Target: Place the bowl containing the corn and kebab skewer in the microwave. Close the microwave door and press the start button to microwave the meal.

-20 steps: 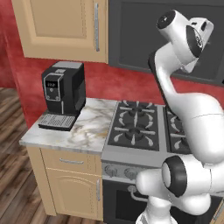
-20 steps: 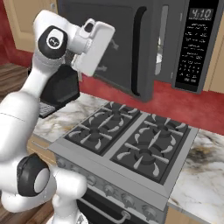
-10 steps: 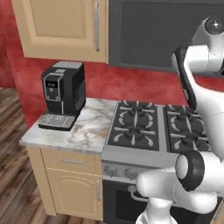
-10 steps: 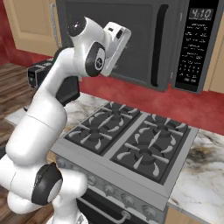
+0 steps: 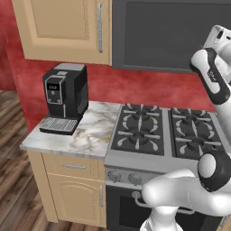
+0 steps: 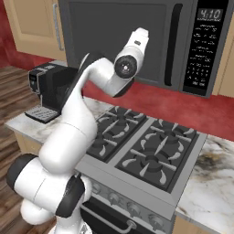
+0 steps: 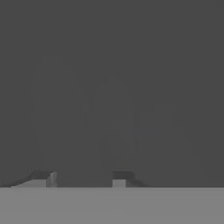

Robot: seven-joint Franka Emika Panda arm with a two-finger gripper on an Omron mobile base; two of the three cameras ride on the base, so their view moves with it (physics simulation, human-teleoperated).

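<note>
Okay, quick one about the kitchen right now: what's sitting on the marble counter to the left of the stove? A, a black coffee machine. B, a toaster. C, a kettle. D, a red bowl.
A: the black coffee machine stands on the marble counter left of the stove, under the wooden cabinet; it also shows at the left of the right base view.

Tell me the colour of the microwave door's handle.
Black: the handle curves down the dark grey microwave door, clearest in the right base view.
</note>
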